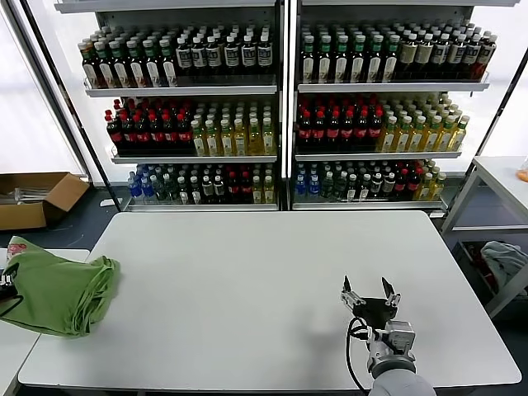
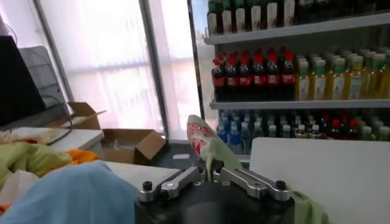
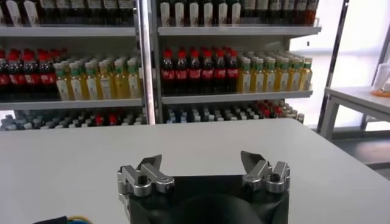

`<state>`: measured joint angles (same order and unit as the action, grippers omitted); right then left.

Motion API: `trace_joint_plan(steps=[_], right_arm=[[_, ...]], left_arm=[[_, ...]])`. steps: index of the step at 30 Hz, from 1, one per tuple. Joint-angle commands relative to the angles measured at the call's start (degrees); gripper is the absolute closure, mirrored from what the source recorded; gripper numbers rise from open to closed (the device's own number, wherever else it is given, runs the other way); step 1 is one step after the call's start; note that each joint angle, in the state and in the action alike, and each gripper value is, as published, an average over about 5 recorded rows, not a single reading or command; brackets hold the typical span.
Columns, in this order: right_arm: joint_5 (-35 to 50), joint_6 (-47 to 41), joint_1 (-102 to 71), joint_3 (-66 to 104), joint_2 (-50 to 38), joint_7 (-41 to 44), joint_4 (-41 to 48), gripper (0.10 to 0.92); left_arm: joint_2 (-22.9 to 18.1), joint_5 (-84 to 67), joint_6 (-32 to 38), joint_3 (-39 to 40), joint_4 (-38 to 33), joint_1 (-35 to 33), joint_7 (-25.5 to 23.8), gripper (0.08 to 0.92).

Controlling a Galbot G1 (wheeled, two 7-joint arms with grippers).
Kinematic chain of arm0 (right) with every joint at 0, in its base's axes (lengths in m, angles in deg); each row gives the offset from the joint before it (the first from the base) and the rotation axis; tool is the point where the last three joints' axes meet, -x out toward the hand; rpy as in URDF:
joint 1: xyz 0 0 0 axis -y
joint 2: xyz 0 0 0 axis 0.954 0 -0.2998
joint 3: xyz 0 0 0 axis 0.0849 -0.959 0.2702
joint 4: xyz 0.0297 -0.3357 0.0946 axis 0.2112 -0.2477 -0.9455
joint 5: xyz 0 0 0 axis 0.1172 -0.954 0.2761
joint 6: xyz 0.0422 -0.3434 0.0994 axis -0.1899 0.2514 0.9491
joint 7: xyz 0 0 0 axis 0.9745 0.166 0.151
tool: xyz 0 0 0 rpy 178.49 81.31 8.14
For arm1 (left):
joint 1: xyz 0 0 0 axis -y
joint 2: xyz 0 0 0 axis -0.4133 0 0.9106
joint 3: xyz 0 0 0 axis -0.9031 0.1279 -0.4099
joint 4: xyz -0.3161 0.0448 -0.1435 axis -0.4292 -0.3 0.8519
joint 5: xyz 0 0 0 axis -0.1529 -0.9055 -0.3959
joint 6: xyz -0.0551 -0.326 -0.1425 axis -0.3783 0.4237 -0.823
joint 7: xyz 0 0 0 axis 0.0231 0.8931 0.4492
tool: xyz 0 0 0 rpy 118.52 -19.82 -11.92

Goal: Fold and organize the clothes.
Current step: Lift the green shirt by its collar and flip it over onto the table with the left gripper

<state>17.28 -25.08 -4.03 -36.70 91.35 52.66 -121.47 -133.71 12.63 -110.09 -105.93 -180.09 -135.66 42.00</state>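
Observation:
A light yellow-green shirt [image 1: 62, 293] lies bunched over the table's left edge, a bit of red-and-white print showing at its far corner. My left gripper [image 1: 7, 280] is at the head view's left border. In the left wrist view my left gripper [image 2: 209, 173] is shut on a fold of the shirt [image 2: 216, 155], which rises between the fingers with the print on top. My right gripper [image 1: 370, 291] is open and empty above the table's front right part; in the right wrist view it [image 3: 202, 163] hovers over bare tabletop.
The white table [image 1: 272, 272] fills the middle. Shelves of bottles [image 1: 280, 107] stand behind it. A cardboard box [image 1: 33, 198] lies on the floor at back left. A side table [image 1: 499, 177] and a cloth bundle [image 1: 503, 260] are at right. Other clothes [image 2: 36, 158] lie beside the left arm.

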Motion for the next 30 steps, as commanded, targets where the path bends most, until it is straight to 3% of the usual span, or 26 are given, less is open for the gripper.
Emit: trace_joint_plan(steps=[1,6,12,16,21,30], right_arm=[[0.0,0.12,-0.18,0.22,0.19,-0.08,0.16,0.203],[-0.33,0.37,-1.23,0.91,0.7,-0.11,0.25,0.203],[-1.11,0.79,-3.16,2.73,1.56,-0.14,0.16,0.203],[-2.03,0.88,-5.23,2.94,2.34,-0.18,-1.26,0.203],[-1.92,0.67,-6.53,3.82,2.08,-0.13,-2.77,0.203],[-2.5,0.47,-6.18,2.04,2.37,-0.25,-2.9,0.203]], left_arm=[[-1.12,2.56,-0.3,4.86,-5.9,-0.01,0.22,0.893],[-6.78,3.29,-2.25,14.88,-16.07,0.3,2.6,0.893],[-16.57,11.45,-3.8,35.84,-31.05,2.13,6.53,0.893],[-20.72,17.68,-3.88,45.14,-32.05,3.19,6.53,0.893],[-21.64,20.57,-3.42,46.95,-26.74,3.14,5.79,0.893],[-20.94,17.38,-3.56,43.2,-25.87,2.57,6.25,0.893]])
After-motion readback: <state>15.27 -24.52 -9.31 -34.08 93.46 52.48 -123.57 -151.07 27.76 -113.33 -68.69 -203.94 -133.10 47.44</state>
